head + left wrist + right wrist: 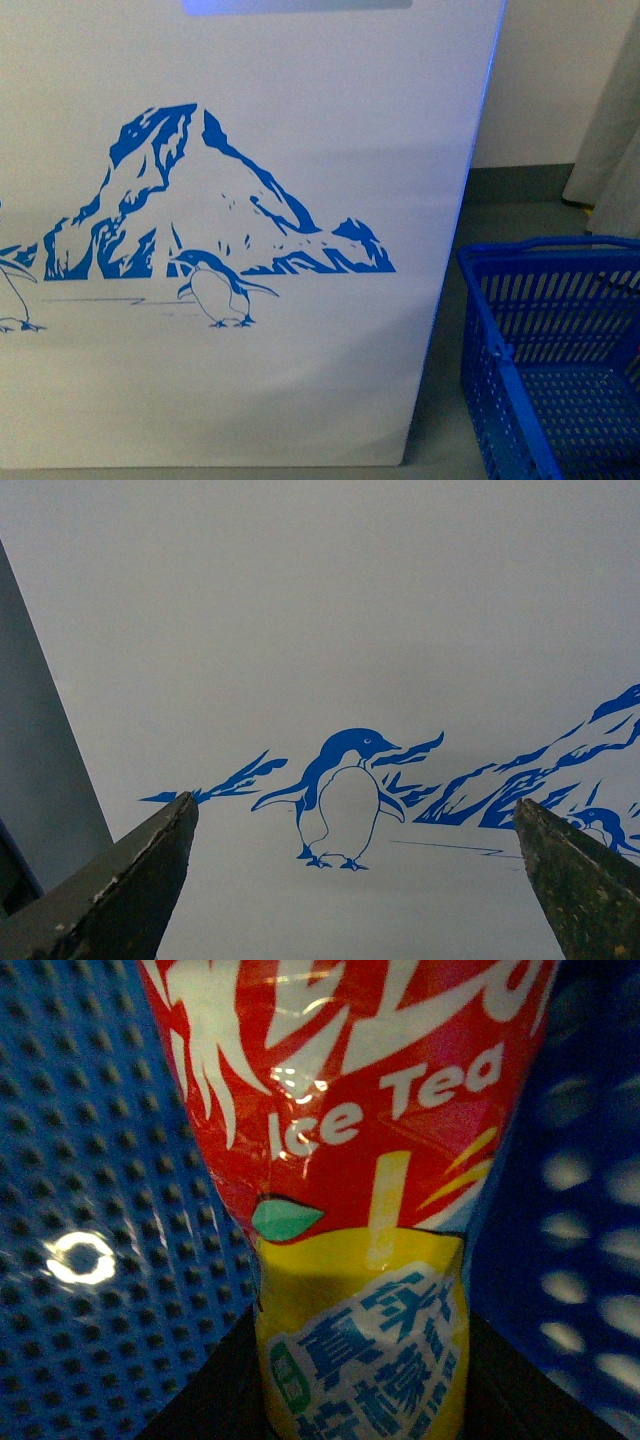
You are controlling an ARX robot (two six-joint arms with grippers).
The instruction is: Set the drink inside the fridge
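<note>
Front view: white front panel of the fridge filling the left and middle, printed with a blue mountain and a blue penguin. Strip of grey display cut off at the top edge. To the right, close by, a blue plastic basket standing on the grey floor, just beside the fridge's right corner. Neither arm in sight here.

Left wrist view: left gripper aimed squarely at the fridge panel, jaws spread wide, holding nothing and touching nothing. Two dark, scuffed fingers rising from the lower corners, with a printed penguin framed in the gap between them.

Right wrist view: right gripper pinching the drink, dark jaws pressed against both sides of the bottle low down. Label very close to the lens: red above with white lettering reading "Ice Tea", yellow below with blue Chinese characters. Behind the drink, the perforated blue plastic of the basket on both sides, so the bottle inside the basket, not in the fridge.
</note>
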